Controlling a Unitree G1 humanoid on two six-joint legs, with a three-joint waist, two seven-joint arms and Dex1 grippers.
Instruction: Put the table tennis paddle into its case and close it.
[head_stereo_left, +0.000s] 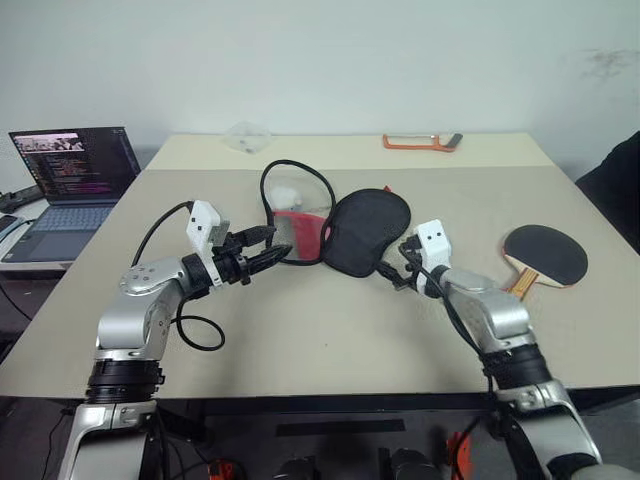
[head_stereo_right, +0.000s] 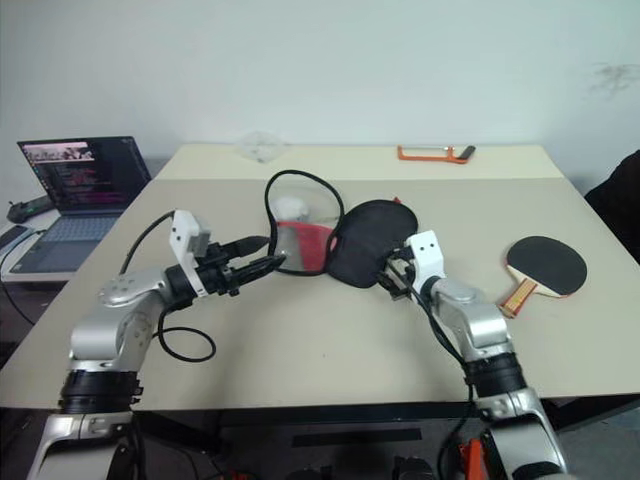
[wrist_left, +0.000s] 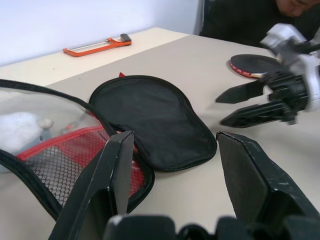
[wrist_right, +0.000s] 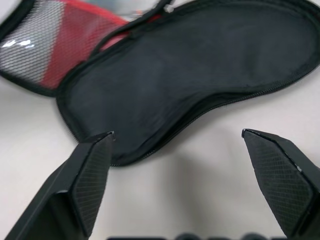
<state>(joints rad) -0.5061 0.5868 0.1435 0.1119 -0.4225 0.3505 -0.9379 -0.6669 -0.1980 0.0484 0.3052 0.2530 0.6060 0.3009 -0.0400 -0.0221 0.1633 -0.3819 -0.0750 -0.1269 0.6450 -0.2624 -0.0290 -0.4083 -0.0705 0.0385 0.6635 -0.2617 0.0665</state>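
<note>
Two things matter here, and they handle very differently. The case (head_stereo_left: 340, 228) lies unzipped at mid-surface, its black half spread flat and its red mesh half beside it under a clear flap. It looks soft, light and floppy, so it will likely buckle or slide if pushed; the stiffer zipper edge seems the best place to pinch it, one flap at a time. The paddle (head_stereo_left: 543, 257) lies flat near the surface's right edge, well apart from the case, black rubber face up and wooden handle pointing toward the robot. It looks rigid and light. The rubber face is probably grippy but lies flush on the surface, so the handle is the sensible place to take hold.

The left gripper (head_stereo_left: 268, 253) hovers just beside the mesh half, fingers parted and grasping nothing. The right gripper (head_stereo_right: 392, 272) sits at the near rim of the black half, fingers spread wide and empty. Nothing is in the case's black half yet, so the paddle's transfer remains undone.
</note>
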